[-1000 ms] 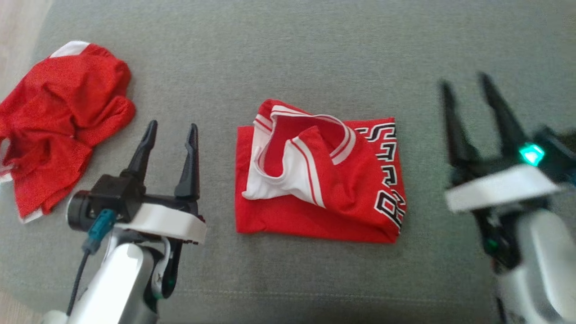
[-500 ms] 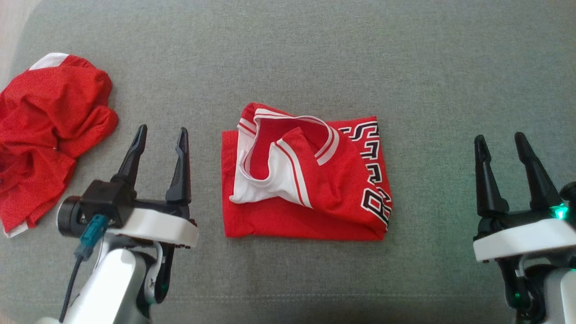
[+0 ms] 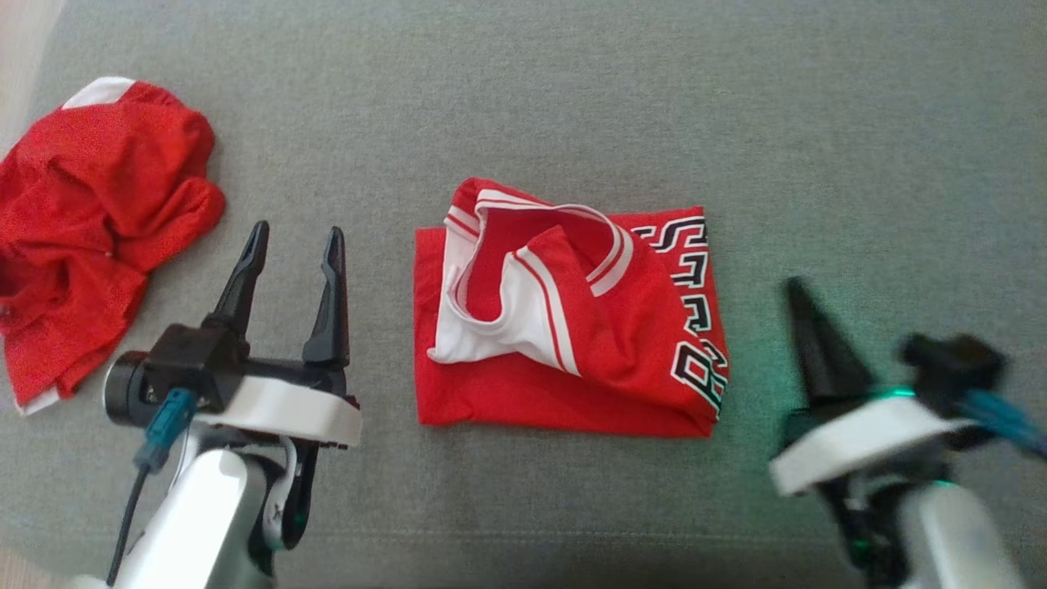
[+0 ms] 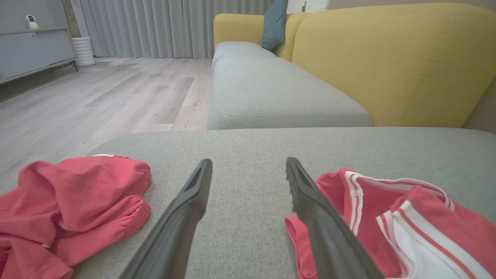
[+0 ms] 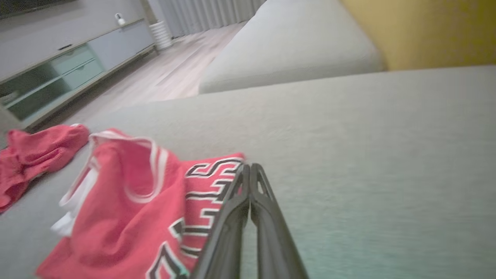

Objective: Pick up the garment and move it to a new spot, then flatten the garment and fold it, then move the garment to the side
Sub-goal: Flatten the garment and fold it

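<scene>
Currently, the folded red garment (image 3: 564,327) lies at the centre of the grey sofa seat (image 3: 572,98), between the two grippers.

- Left gripper (image 3: 297,231): fingers spread apart, empty, beside the garment's left edge.
- Right gripper (image 5: 250,167): fingers pressed together, grasping nothing, near the lettered edge.

A crumpled red cloth (image 3: 90,221) lies at the seat's far left. The room shows a yellow backrest (image 4: 387,58), teal cushion (image 4: 274,23), wooden floor (image 4: 116,89), grey curtains (image 4: 155,27) and low cabinet (image 5: 77,62).
</scene>
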Controlling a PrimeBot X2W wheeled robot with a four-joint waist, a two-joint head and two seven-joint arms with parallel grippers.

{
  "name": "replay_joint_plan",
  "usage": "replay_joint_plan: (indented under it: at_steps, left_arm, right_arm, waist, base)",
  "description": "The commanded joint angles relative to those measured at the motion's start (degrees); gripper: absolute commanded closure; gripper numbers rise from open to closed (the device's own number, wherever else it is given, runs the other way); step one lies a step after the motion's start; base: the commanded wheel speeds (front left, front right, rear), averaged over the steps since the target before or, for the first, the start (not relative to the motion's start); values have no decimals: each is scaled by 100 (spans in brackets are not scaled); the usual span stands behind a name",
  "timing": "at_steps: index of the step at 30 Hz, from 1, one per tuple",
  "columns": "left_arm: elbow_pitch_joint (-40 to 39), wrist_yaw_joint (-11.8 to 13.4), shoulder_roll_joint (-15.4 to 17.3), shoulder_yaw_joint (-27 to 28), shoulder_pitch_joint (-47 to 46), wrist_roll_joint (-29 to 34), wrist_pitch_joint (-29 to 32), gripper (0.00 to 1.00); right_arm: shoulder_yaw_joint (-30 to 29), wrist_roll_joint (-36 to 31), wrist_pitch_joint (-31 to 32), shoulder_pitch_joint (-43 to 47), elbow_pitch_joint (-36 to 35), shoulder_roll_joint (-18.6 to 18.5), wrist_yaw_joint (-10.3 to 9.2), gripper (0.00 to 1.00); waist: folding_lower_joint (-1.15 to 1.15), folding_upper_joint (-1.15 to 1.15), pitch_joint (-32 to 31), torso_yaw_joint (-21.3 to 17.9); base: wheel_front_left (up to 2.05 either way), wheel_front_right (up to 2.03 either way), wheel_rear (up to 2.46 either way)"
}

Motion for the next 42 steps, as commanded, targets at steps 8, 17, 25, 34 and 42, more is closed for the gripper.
replay_joint_plan:
  at_steps: [8,17,25,34,42]
  left_arm:
    - [-131,-40,13,69,-403,54,-49,0]
    - [-42,-88,-59,72,-428,42,-65,0]
    - [2,-114,-81,114,-403,56,-73,0]
    - [5,-134,-117,132,-399,78,-76,0]
    - [-7,-148,-151,174,-397,86,-77,0]
  right_arm:
    - [1651,446,-115,-1074,1299,78,22,100]
    - [2247,766,-290,-1373,2079,126,22,100]
    - [2675,1014,-346,-1540,2313,138,22,100]
    - [3105,1194,-377,-1740,2474,144,22,100]
    - [3365,1208,-212,-1965,2529,145,22,100]
  waist:
    - [0,0,216,343]
    - [0,0,244,520]
    - [0,0,218,555]
    - [0,0,231,586]
    - [0,0,252,599]
  base:
    - [0,0,0]
    - [0,0,0]
    - [0,0,0]
    - [0,0,0]
    - [0,0,0]
